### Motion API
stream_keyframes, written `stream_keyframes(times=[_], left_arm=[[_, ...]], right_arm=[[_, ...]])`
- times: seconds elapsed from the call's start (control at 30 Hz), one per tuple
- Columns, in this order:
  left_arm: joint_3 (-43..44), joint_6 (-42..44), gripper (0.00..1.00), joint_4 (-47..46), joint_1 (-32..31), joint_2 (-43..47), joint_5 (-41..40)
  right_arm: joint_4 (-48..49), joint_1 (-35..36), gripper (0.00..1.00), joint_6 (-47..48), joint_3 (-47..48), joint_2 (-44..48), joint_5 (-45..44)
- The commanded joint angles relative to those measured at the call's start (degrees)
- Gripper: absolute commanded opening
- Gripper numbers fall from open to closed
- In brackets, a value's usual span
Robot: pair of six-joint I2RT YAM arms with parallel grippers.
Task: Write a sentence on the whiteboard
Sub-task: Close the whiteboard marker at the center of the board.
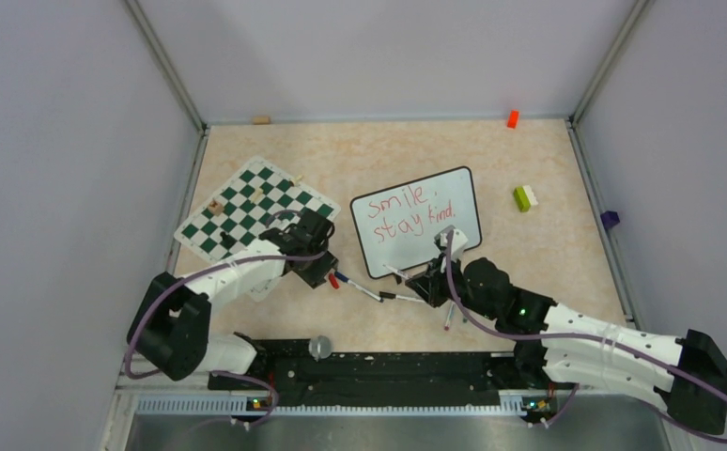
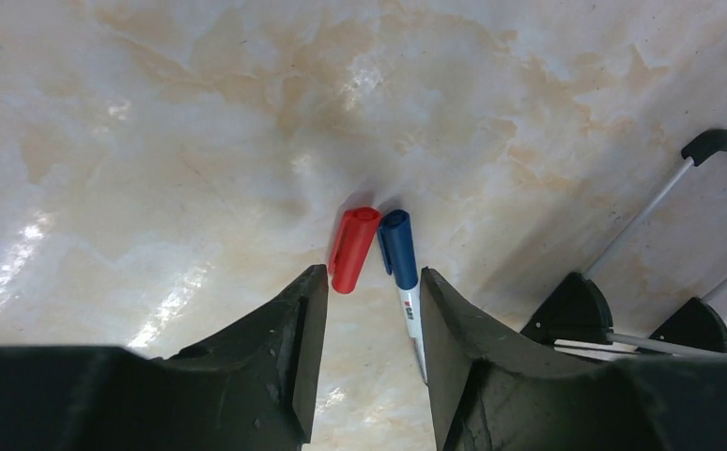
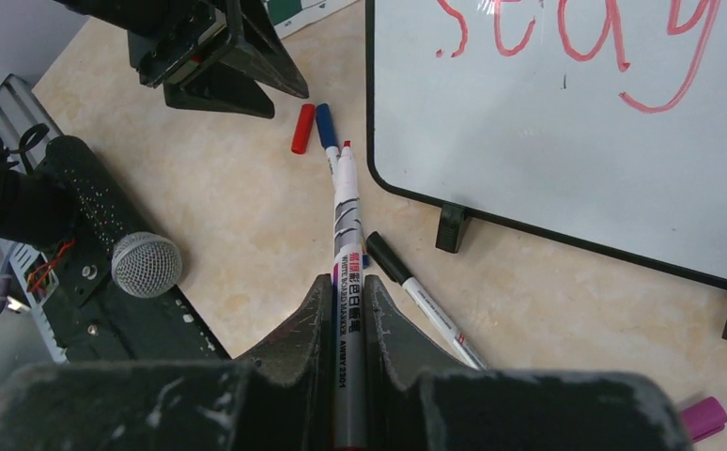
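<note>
The whiteboard (image 1: 456, 193) stands on the table mid-right and also fills the top right of the right wrist view (image 3: 566, 141). The sentence (image 1: 405, 212) is red lettering in two lines, "smile. stay kind."; "stay" shows in the right wrist view (image 3: 566, 38). My right gripper (image 1: 430, 282) (image 3: 347, 280) is shut on an uncapped red whiteboard marker (image 3: 347, 216), held low just in front of the board's near left corner. My left gripper (image 1: 325, 272) (image 2: 367, 282) is open and empty, just above a loose red cap (image 2: 354, 249) and a blue-capped marker (image 2: 399, 246).
A black-capped marker (image 3: 416, 296) lies by the board's black foot (image 3: 451, 228). A green-and-white chess mat (image 1: 252, 211) with a few pieces lies at the left. Small blocks sit at the right (image 1: 525, 197) and at the back wall (image 1: 512, 118). A grey mesh ball (image 3: 146, 265) sits on the base rail.
</note>
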State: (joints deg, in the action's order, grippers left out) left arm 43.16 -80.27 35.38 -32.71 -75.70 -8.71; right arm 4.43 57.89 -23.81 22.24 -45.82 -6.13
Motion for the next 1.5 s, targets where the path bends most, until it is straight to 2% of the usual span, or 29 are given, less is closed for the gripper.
stream_keyframes(times=[0.0, 0.27, 0.5, 0.93, 1.33, 1.4, 1.47], left_arm=[[4.1, 4.0, 0.47, 0.7, -0.1, -4.8, 2.4], [8.7, 5.2, 0.39, 8.4, -0.1, -9.5, -0.8], [8.8, 6.5, 0.37, 7.6, -0.2, -9.7, -1.0], [7.3, 6.9, 0.34, 5.0, -0.5, -17.6, 0.9], [6.3, 6.5, 0.35, 5.0, -0.5, -10.7, -0.8], [5.8, 6.5, 0.30, 4.4, -0.5, -11.1, -0.3], [4.2, 4.8, 0.21, 3.1, -0.5, -11.5, -0.5]], right_arm=[[1.8, 0.7, 0.00, -0.1, 2.8, 0.6, -2.9], [0.4, 0.7, 0.00, -0.1, 2.5, 3.2, -4.6], [0.1, 0.7, 0.00, -0.2, 2.6, 3.7, -5.2], [-0.9, 0.7, 0.00, 0.6, 3.0, 5.6, -3.2], [-2.5, 0.7, 0.00, 2.2, 2.5, 9.2, -2.4], [-2.2, 0.7, 0.00, 2.3, 2.6, 9.3, -2.2], [-1.7, 0.7, 0.00, 2.4, 2.6, 9.3, -1.7]])
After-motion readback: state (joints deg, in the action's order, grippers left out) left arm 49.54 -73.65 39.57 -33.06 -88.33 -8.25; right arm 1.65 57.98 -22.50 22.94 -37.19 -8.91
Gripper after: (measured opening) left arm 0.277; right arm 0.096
